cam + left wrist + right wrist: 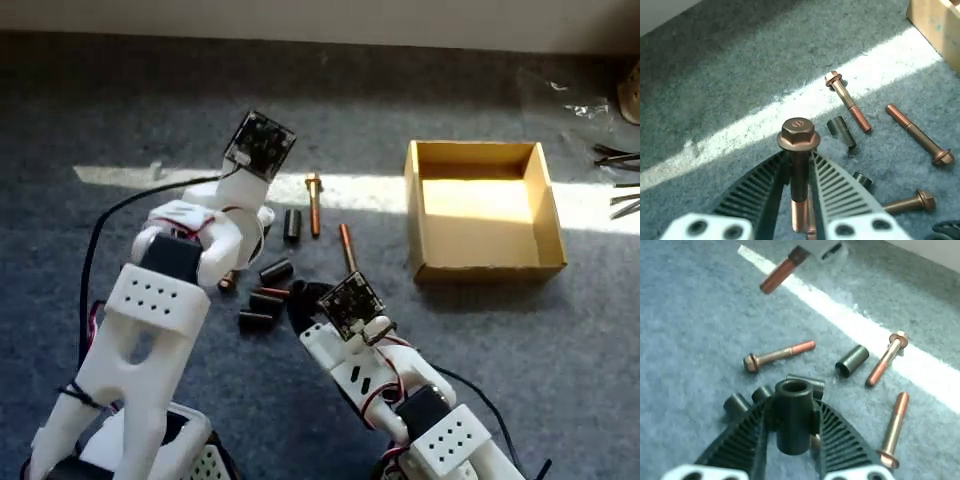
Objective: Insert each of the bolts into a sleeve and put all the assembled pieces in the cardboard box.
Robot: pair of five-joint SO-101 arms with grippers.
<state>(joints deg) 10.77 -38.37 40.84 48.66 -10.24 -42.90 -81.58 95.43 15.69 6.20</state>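
Now, left pincer (799, 159) tight around a copper bolt (798, 136), right pincer (791, 411) tight around a black sleeve (793, 425).

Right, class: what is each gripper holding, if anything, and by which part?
The left gripper clamps a bolt by its shank, below the head. The right gripper clamps a sleeve by its sides.

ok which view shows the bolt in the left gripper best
The left wrist view: the bolt sits clamped in the left gripper, with its hex head and shank plain. The right wrist view catches its threaded end farther off. In the high view the left arm covers it.
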